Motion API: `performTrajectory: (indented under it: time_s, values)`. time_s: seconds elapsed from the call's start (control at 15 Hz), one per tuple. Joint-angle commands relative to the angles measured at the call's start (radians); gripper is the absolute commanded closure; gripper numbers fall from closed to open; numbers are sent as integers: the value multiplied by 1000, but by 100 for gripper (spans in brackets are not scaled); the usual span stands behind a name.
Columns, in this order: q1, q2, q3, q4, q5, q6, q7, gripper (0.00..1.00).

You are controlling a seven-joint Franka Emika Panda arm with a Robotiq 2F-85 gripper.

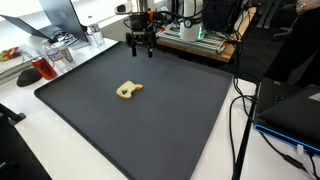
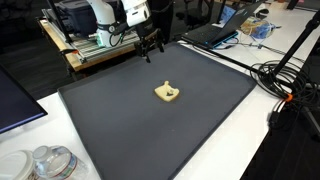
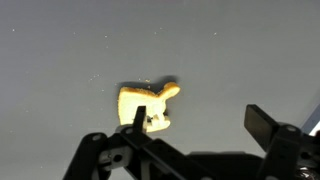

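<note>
A small pale-yellow torn piece of bread [image 1: 128, 90] lies on the dark grey mat [image 1: 170, 120]. It also shows in an exterior view [image 2: 168, 93] and in the wrist view [image 3: 148, 104]. My gripper [image 1: 140, 46] hangs above the far edge of the mat, well away from the object, with its fingers spread and nothing between them. In an exterior view it sits at the mat's back edge [image 2: 152, 44]. In the wrist view the two dark fingers [image 3: 200, 122] stand wide apart, and the left fingertip overlaps the object in the picture.
A shelf with equipment and cables [image 1: 195, 35] stands behind the mat. A glass and clutter [image 1: 45, 68] sit at one side. Laptops [image 2: 215, 30] and black cables [image 2: 285, 85] lie beside the mat. Plastic containers [image 2: 45, 162] are near the front corner.
</note>
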Motion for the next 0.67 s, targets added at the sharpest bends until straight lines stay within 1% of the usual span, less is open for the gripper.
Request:
performTrajectory:
  time_s: [0.0,0.27,0.4,0.53,0.6]
  values:
    - [32,-51,-4,-25,-280,-9,247,0]
    - [40,-45,-4,13,-614,-67,523,0]
    - [46,-55,-1,71,-782,-167,663,0]
    - [65,-54,20,160,-942,-307,823,0]
    - [81,-45,38,206,-981,-373,878,0]
